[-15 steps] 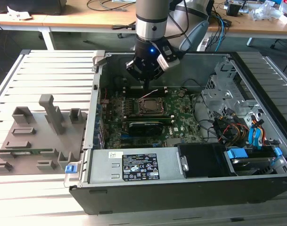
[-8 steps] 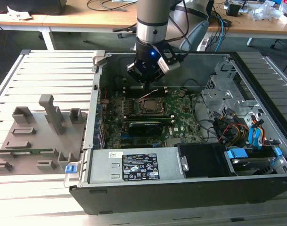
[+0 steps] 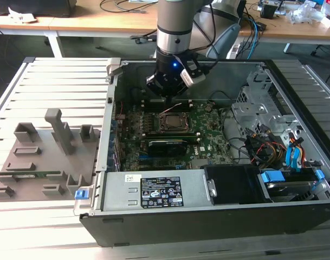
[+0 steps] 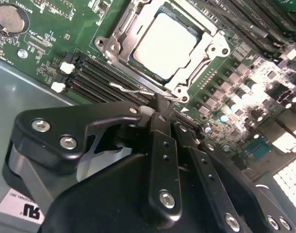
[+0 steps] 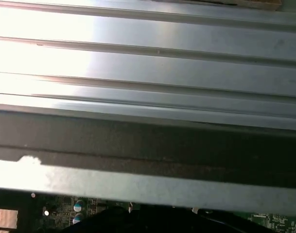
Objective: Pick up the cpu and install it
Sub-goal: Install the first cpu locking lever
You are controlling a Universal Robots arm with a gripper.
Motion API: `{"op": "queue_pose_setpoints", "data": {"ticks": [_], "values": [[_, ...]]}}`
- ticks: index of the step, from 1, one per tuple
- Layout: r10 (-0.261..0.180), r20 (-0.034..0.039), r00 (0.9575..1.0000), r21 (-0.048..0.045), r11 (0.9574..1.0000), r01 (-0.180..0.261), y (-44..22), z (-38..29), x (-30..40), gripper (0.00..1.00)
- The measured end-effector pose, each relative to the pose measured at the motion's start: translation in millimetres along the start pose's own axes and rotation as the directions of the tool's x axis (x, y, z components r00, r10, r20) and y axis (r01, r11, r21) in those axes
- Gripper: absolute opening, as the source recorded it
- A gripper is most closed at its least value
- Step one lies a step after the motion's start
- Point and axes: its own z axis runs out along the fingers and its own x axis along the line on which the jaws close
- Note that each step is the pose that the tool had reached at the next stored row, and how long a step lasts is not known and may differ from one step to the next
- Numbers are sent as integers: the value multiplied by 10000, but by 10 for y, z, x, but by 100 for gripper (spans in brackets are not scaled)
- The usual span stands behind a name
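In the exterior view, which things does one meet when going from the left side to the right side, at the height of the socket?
Grey fixture tray → case wall → motherboard → cpu in its socket → drive cage → ribbed table.

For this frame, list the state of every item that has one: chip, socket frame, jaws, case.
Silvery-grey square cpu: seated flat in the socket, nothing gripping it.
Metal socket frame: lowered over the chip's edges, a lever still up.
Black gripper: jaws shut together, empty, beside the socket and apart from the chip.
Black computer case: lying on its side, side panel off, motherboard exposed.
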Motion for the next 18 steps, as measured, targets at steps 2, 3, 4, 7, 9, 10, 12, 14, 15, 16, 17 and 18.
{"op": "queue_pose_setpoints", "data": {"ticks": [2, 3, 4, 7, 9, 10, 12, 14, 15, 16, 17, 18], "values": [[-1, -1, 10000, 2, 10000, 1, 3, 31, -1, 11], [2, -4, 10000, 7, 10000, -2, 5, 55, -3, 11], [1, -5, 10000, 9, 10000, -1, 5, 67, -5, 11], [0, -29, 10000, 34, 10000, 0, 5, 142, -36, 11], [-1, -62, 10000, 56, 10000, 1, 1, 183, -95, 11], [-1, -80, 10000, 60, 10000, 2, -2, 200, -136, 11], [-3, -105, 9999, 67, 10000, 3, -7, 228, -196, 11], [-1, -112, 9999, 72, 10000, 2, -9, 240, -220, 11], [-1, -114, 9999, 75, 10000, 1, -10, 249, -244, 11], [-1, -118, 9999, 84, 10000, 2, -12, 259, -270, 11], [-2, -120, 9999, 90, 10000, 3, -14, 268, -293, 11], [-1, -126, 9999, 100, 10000, 2, -17, 276, -316, 11]]}}
